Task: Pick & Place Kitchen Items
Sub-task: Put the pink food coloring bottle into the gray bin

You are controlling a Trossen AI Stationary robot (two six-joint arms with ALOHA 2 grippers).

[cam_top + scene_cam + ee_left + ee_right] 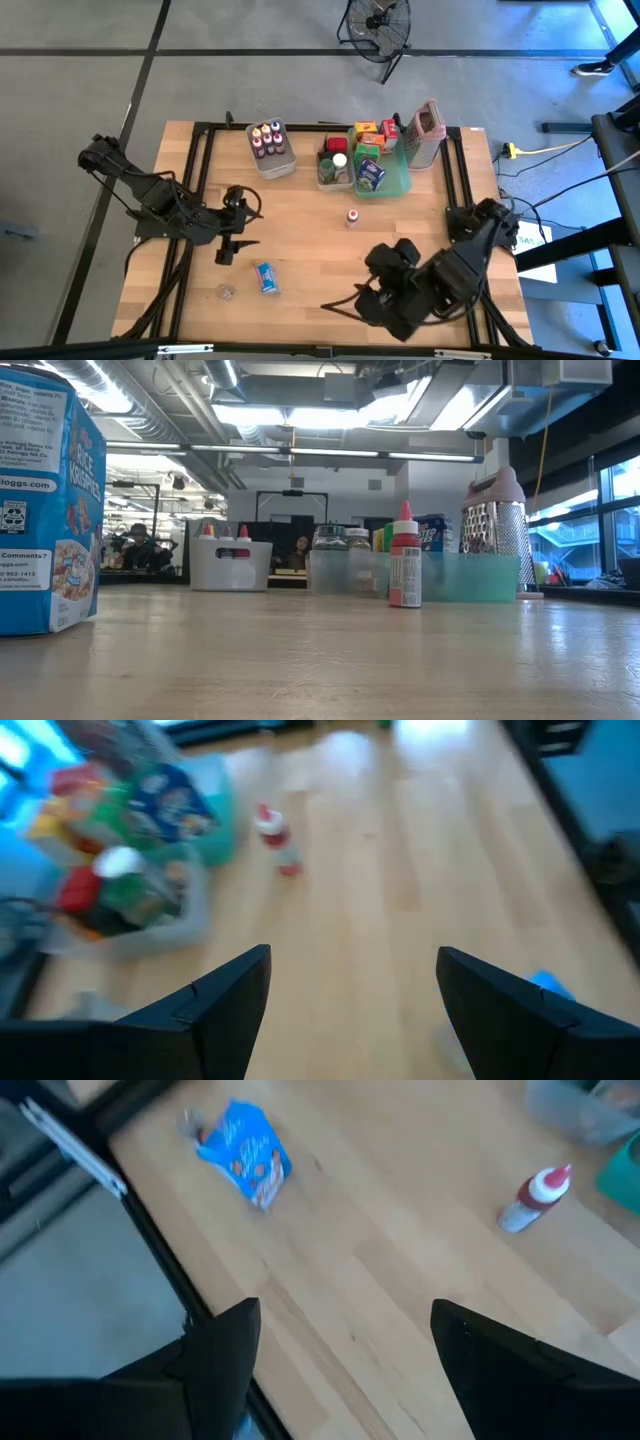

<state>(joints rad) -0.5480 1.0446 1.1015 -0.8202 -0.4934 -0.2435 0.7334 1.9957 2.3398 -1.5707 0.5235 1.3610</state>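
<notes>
A small blue cereal box [266,277] stands upright on the wooden table near its front left; the low view shows it close up [45,500]. A little red-capped bottle [352,217] stands upright mid-table on its base [405,565]. My left gripper [250,227] hovers open left of centre, above the bare wood, with the bottle [277,838] ahead of it. My right gripper [352,300] hangs open over the front of the table, to the right of the box [245,1155]. Neither holds anything.
Along the far edge stand a clear bin of small bottles [271,148], a clear bin of jars [335,165], a teal tray [397,180] with little boxes, and a metal grater [428,135]. A tiny clear thing [226,291] lies front left. Bare wood shows mid-table.
</notes>
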